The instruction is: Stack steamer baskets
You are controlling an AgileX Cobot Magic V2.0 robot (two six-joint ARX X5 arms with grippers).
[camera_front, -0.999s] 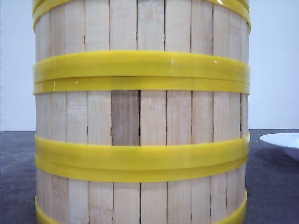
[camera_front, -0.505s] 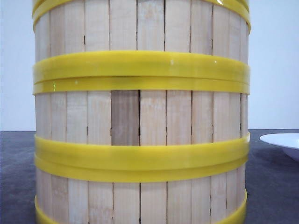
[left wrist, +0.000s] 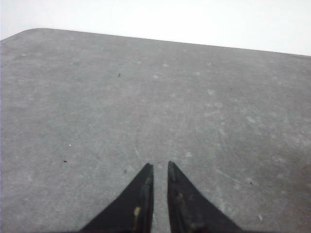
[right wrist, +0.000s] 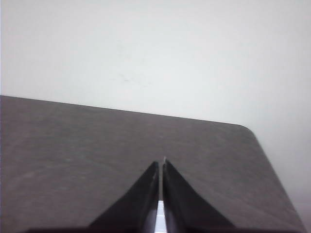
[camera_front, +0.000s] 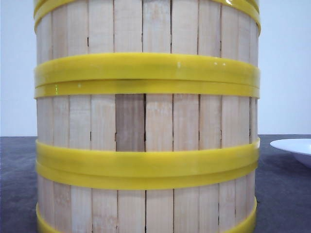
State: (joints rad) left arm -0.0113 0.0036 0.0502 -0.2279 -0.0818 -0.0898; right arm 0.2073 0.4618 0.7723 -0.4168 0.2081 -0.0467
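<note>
Stack looks done, judging from the front view: steamer baskets (camera_front: 146,121) fill nearly the whole frame right up close to that camera, stacked in one straight column, doubled yellow rims meeting at two seams, slat walls lined up, no visible tilt. At least three tiers show; top and base are cut off, so I can't confirm the count or a lid. Beyond, at the right edge, a white plate (camera_front: 296,147) sits on the table (camera_front: 284,194), well apart from the stack. My wrist views show none of that: only grey table and wall, and something white on the table low between my right pincer's fingers. What they add is my pincers, absent from the front view. Left pincer (left wrist: 160,167) has tips nearly together with a thin gap, holding nothing. Right pincer (right wrist: 161,165) is tips together, also holding nothing. Little seems left beyond staying clear of the stack.
</note>
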